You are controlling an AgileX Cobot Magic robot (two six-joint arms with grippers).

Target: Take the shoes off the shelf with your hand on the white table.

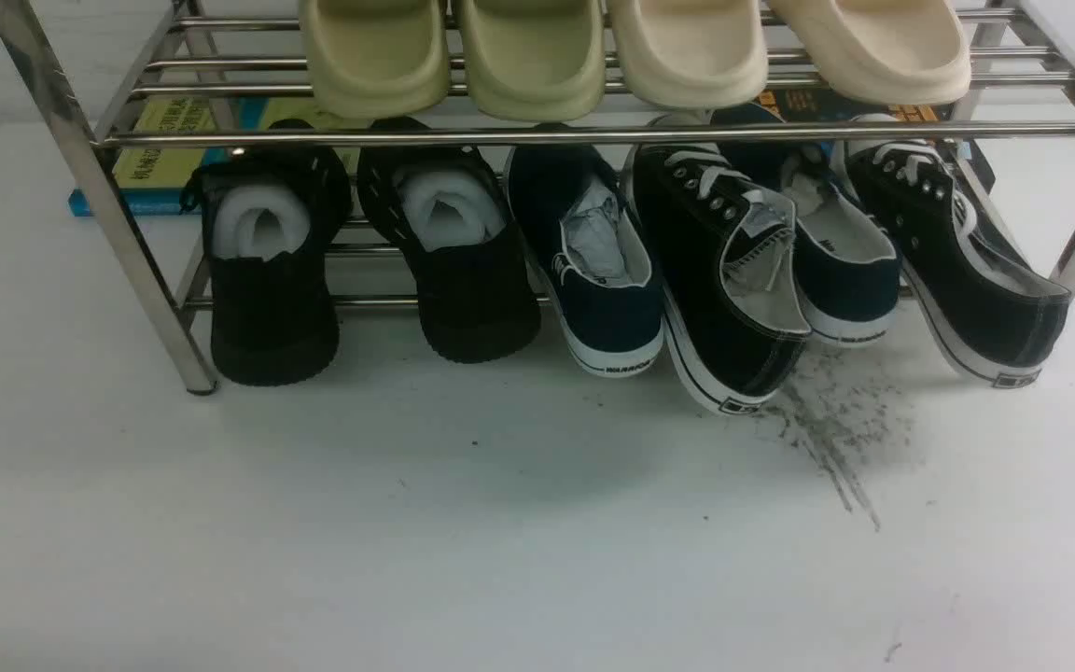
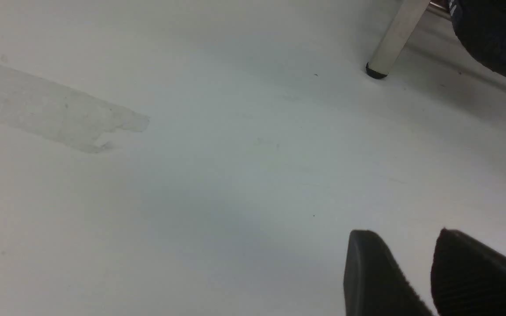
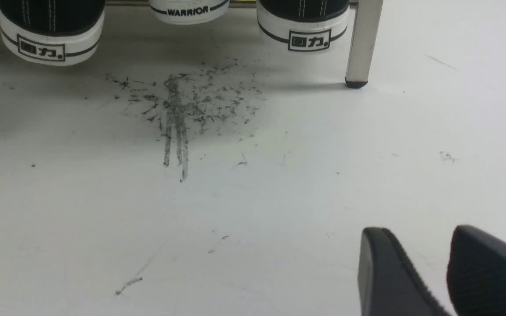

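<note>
The two navy shoes lie heel-out on the lower tier of the steel shelf (image 1: 593, 135): one (image 1: 593, 271) in the middle, the other (image 1: 841, 252) between two black lace-up sneakers. Both have paper stuffing. In the right wrist view a white "WARRIOR" heel (image 3: 188, 9) faces me. Neither arm shows in the front view. My left gripper (image 2: 404, 232) hovers open over the white table (image 2: 191, 197), with bare table between its fingers. Short of the heels, my right gripper (image 3: 417, 230) is also open and holds nothing.
Black knit shoes (image 1: 272, 271) with white foam fill the shelf's left, lace-up sneakers (image 1: 724, 271) the right. Cream slippers (image 1: 537, 56) sit on the upper tier. Shelf legs (image 2: 393, 39) (image 3: 363, 39) stand on the table. Dark scuff streaks (image 3: 178, 114) mark it before the heels.
</note>
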